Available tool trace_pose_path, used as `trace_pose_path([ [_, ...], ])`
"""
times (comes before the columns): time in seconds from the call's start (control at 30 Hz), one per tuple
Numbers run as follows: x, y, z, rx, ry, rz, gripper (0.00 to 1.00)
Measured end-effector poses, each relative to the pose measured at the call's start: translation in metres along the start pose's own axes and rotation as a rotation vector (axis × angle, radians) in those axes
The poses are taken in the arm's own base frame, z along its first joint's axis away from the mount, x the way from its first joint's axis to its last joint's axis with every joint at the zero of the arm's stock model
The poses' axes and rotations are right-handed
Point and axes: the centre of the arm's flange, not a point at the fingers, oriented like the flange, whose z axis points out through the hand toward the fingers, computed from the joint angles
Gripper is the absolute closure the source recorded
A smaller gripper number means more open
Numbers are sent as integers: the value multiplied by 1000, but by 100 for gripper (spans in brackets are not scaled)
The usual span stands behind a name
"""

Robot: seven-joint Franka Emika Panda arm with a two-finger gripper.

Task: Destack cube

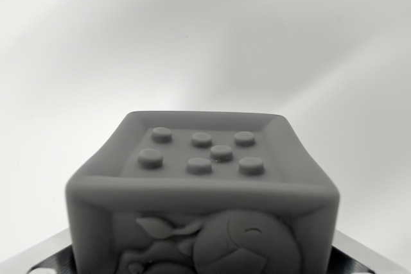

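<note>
A grey soft cube (202, 184) fills the lower middle of the wrist view. Its recessed top face carries several round studs (201, 152), and its near face shows an embossed rounded figure (225, 242). My gripper (202, 267) sits at the bottom edge, with a metal finger (38, 260) against the cube's left side and another finger (367, 256) against its right side. The fingers look shut on the cube. The cube's underside and anything below it are hidden. No other cube shows.
Behind the cube is only a blurred, pale surface (205, 36) with soft grey shadows (115, 56). No other objects or edges can be made out.
</note>
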Motion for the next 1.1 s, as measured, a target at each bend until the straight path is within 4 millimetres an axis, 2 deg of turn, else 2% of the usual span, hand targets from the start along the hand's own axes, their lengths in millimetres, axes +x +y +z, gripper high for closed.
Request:
trace_pose_path([
  [0.43, -18, -11, 4, 0, 0, 70, 100],
  [0.7, -18, -10, 32, -8, 4, 72, 100],
  [1.1, -18, -10, 63, -7, 4, 73, 100],
])
